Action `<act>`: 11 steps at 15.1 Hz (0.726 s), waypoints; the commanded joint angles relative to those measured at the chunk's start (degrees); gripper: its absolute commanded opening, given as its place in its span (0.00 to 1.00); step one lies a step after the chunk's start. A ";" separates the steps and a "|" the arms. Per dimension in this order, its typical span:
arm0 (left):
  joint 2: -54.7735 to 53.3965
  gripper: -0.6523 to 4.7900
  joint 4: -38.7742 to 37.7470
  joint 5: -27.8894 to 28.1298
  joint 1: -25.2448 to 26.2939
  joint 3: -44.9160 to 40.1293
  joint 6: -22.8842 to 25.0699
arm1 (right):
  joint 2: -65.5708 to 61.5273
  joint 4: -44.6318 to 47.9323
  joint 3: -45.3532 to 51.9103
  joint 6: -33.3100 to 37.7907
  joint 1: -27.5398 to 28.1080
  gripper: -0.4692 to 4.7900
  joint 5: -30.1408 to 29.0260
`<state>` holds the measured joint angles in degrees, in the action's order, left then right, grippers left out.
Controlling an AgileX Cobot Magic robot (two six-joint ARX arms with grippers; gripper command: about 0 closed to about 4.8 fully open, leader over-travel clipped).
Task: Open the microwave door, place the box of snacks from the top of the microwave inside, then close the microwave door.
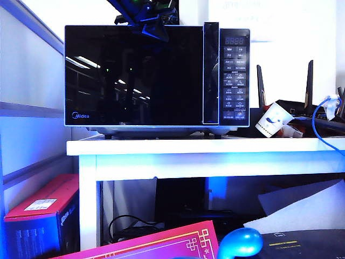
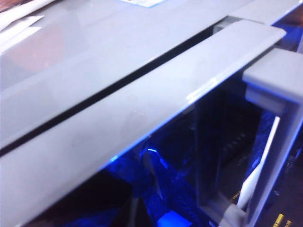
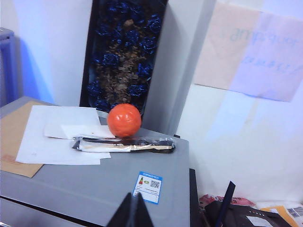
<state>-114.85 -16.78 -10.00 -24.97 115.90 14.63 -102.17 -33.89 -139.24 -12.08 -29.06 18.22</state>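
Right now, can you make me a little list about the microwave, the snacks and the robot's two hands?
microwave door: closed
box of snacks: lying on top of the microwave
orange ball: on the microwave too, beside the snacks
right gripper: shut, holding nothing, over the front of the microwave's top
left gripper: not seen in its wrist view, which looks down on the microwave's top front edge; open or shut unclear
job so far: door not yet opened
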 commanded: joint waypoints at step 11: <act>27.80 0.11 -8.09 5.70 -0.33 0.39 -8.94 | 10.10 2.38 -0.35 -5.92 -0.07 0.08 -0.15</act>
<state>-89.82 -21.26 -3.99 -25.43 116.31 7.97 -93.25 -32.38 -139.41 -16.91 -29.10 18.04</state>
